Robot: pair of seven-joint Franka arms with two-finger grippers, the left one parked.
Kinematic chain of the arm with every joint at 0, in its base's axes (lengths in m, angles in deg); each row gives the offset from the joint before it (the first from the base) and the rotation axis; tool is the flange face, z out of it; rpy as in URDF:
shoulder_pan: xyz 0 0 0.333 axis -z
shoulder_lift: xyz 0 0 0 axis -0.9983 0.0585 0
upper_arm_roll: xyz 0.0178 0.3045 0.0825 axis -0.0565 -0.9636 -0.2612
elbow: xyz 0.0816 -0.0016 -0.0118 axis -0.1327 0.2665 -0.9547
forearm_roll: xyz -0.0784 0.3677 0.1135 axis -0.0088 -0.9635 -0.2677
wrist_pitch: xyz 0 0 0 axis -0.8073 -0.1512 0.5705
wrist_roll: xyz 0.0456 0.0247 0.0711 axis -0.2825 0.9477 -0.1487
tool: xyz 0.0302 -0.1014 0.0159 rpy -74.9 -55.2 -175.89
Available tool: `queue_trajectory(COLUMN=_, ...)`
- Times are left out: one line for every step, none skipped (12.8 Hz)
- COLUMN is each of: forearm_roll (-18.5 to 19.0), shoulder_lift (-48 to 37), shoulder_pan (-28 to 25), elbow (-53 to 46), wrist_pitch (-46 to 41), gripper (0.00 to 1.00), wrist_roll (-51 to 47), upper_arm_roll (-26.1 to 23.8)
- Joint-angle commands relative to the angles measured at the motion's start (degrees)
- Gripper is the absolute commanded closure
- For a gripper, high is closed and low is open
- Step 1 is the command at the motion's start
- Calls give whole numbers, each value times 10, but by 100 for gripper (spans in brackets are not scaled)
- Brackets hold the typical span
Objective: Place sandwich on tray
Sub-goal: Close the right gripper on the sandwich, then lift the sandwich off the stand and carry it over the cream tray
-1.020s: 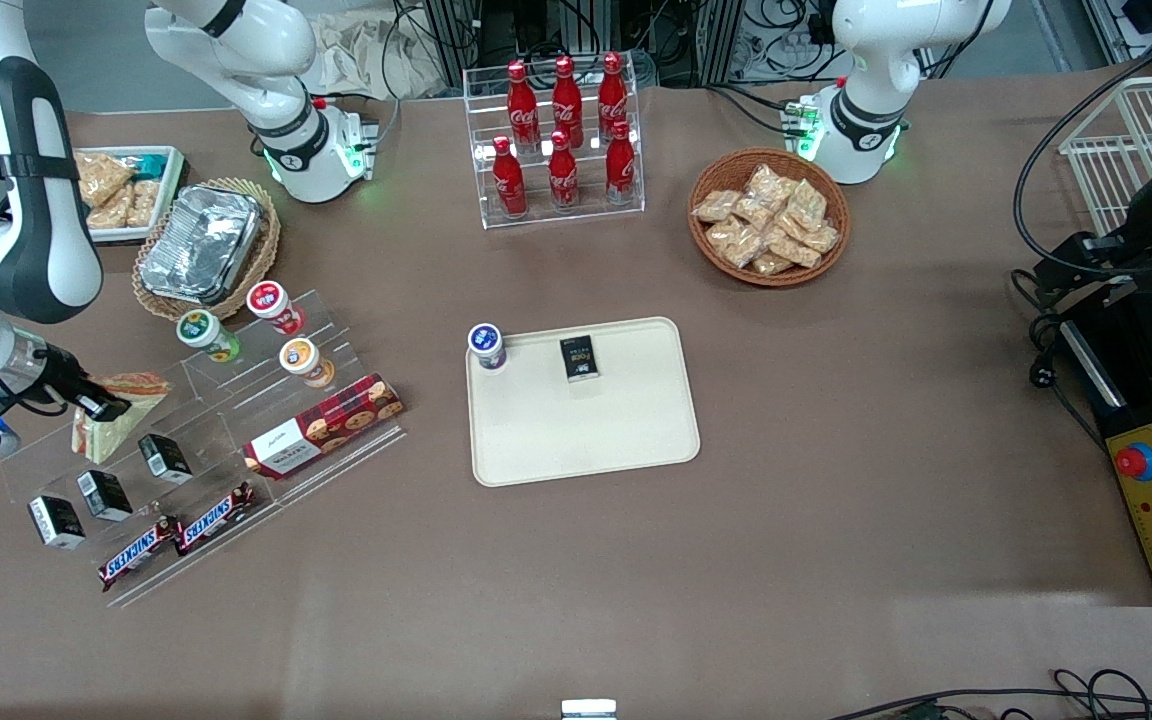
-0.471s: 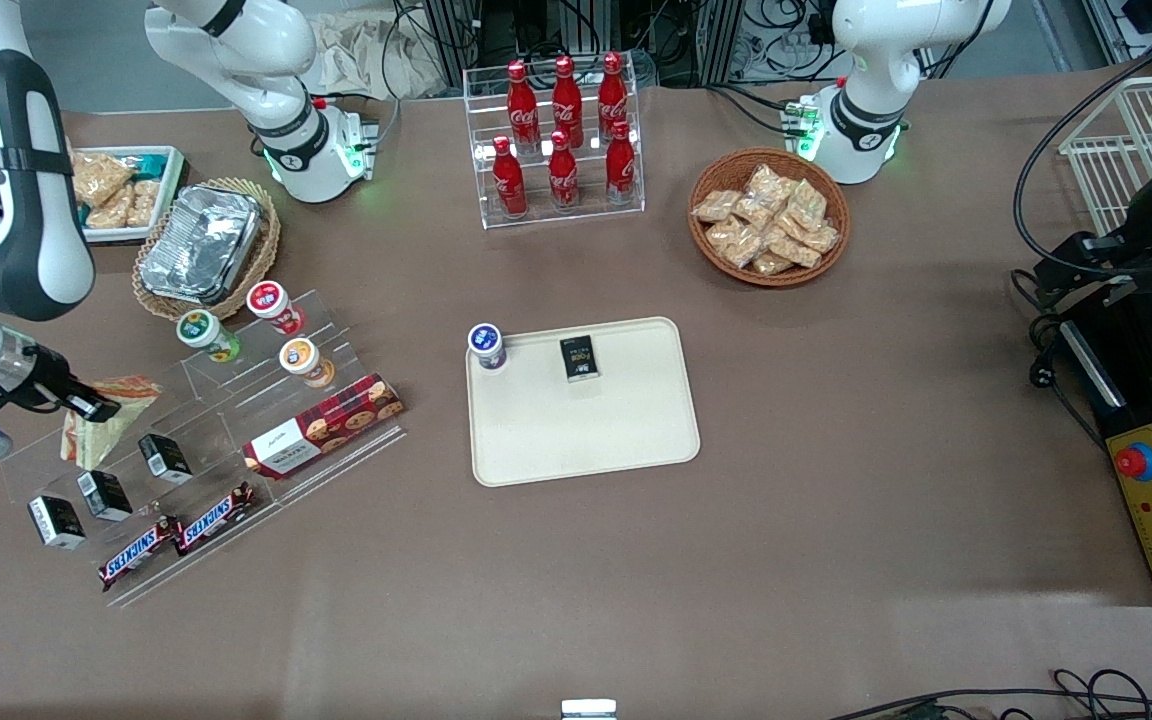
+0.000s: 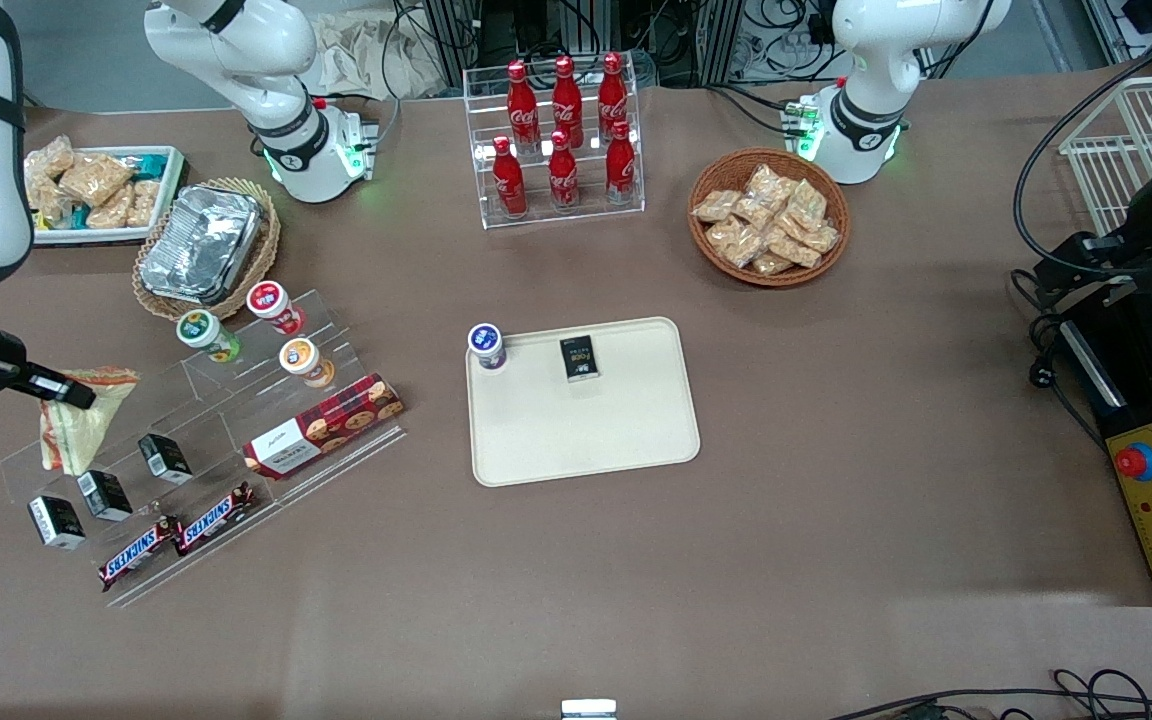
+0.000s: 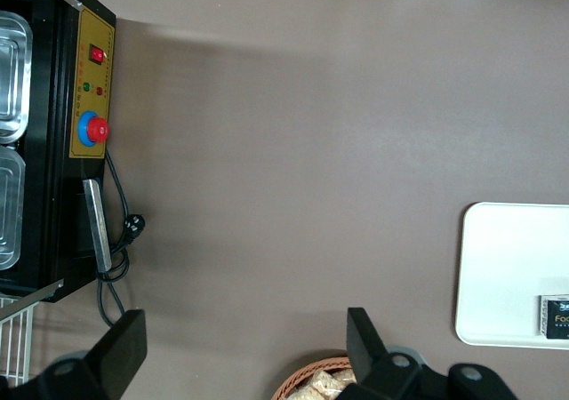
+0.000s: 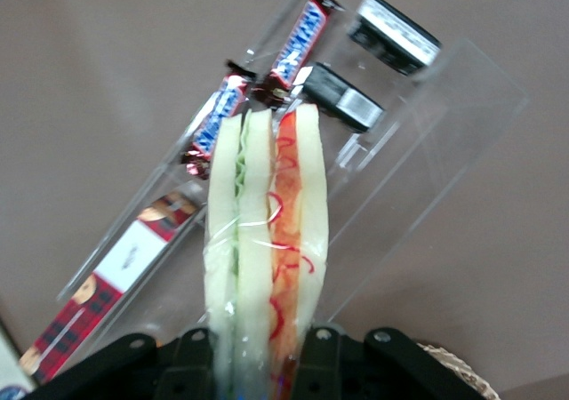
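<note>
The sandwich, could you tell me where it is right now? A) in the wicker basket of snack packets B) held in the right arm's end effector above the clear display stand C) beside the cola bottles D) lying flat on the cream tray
B: the end effector grips the sandwich above the clear display stand; the tray holds only a cup and a small black box.

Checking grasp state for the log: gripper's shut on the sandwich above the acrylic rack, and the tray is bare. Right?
Not quite. The front view shows the tray already holding a small cup and a black packet. The gripper is shut on the sandwich, above the acrylic rack.
</note>
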Motion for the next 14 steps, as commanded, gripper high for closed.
queue_trajectory(forearm_roll=-10, shoulder_lift=5, shoulder_pan=-39, elbow=-50, wrist_pitch=-60, gripper=100, wrist_roll=48, upper_arm_roll=2)
queue_trajectory(forearm_roll=-8, shoulder_lift=6, shoulder_pan=-53, elbow=-65, wrist_pitch=-78, gripper=100, wrist_roll=73, upper_arm_roll=2)
queue_trajectory(forearm_roll=-9, shoulder_lift=5, shoulder_pan=-61, elbow=-70, wrist_pitch=-96, gripper=100, wrist_roll=117, upper_arm_roll=3)
queue_trajectory(forearm_roll=-10, shoulder_lift=3, shoulder_pan=-68, elbow=-70, wrist_pitch=-102, gripper=100, wrist_roll=141, upper_arm_roll=1)
queue_trajectory(forearm_roll=-10, shoulder_lift=2, shoulder_pan=-80, elbow=-73, wrist_pitch=-101, gripper=100, wrist_roll=156, upper_arm_roll=1)
queue_trajectory(forearm_roll=-8, shoulder_lift=4, shoulder_pan=-100, elbow=-84, wrist_pitch=-104, gripper=100, wrist_roll=184, upper_arm_roll=2)
queue_trajectory(forearm_roll=-10, shoulder_lift=4, shoulder_pan=-122, elbow=-88, wrist_pitch=-110, gripper=100, wrist_roll=217, upper_arm_roll=3)
queue_trajectory(forearm_roll=-10, shoulder_lift=4, shoulder_pan=-136, elbow=-88, wrist_pitch=-116, gripper=100, wrist_roll=222, upper_arm_roll=2)
queue_trajectory(forearm_roll=-10, shoulder_lift=6, shoulder_pan=-155, elbow=-88, wrist_pitch=-114, gripper=100, wrist_roll=225, upper_arm_roll=2)
queue_trajectory(forearm_roll=-12, shoulder_lift=8, shoulder_pan=-180, elbow=-88, wrist_pitch=-112, gripper=100, wrist_roll=225, upper_arm_roll=2)
queue_trajectory(forearm_roll=-17, shoulder_lift=9, shoulder_pan=-208, elbow=-88, wrist_pitch=-106, gripper=100, wrist_roll=225, upper_arm_roll=2)
queue_trajectory(forearm_roll=-22, shoulder_lift=12, shoulder_pan=-234, elbow=-88, wrist_pitch=-92, gripper=100, wrist_roll=226, upper_arm_roll=2)
queue_trajectory(forearm_roll=-21, shoulder_lift=18, shoulder_pan=-264, elbow=-88, wrist_pitch=-65, gripper=100, wrist_roll=236, upper_arm_roll=2)
queue_trajectory(forearm_roll=-24, shoulder_lift=29, shoulder_pan=-295, elbow=-88, wrist_pitch=-51, gripper=100, wrist_roll=259, upper_arm_roll=3)
